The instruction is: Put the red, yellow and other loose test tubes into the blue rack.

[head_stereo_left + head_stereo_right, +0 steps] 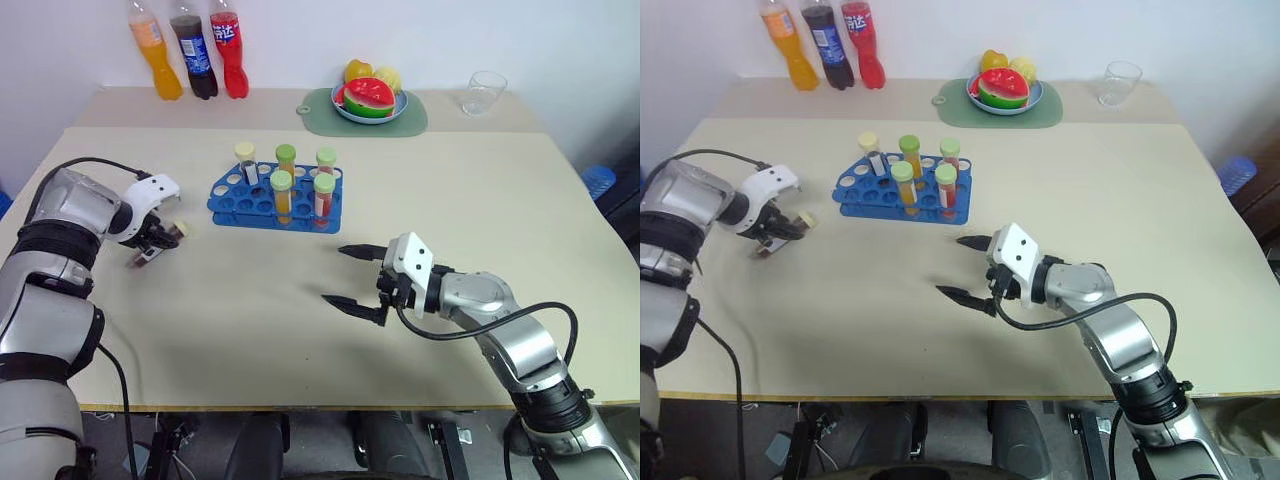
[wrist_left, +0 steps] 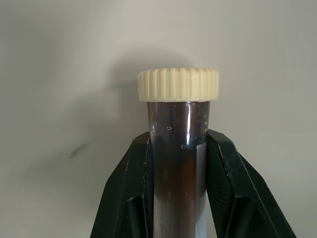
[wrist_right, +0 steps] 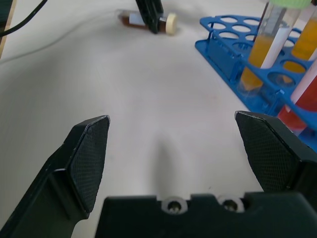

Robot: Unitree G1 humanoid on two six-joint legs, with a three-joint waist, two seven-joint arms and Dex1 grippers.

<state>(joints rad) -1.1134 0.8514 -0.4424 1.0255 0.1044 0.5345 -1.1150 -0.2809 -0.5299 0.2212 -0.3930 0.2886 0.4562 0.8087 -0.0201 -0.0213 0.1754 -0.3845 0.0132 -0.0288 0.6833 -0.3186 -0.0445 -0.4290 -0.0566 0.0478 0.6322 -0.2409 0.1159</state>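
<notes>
Matt table (image 1: 300,300), glossy plastic rack (image 1: 225,205), ribbed cap (image 2: 178,84).
</notes>
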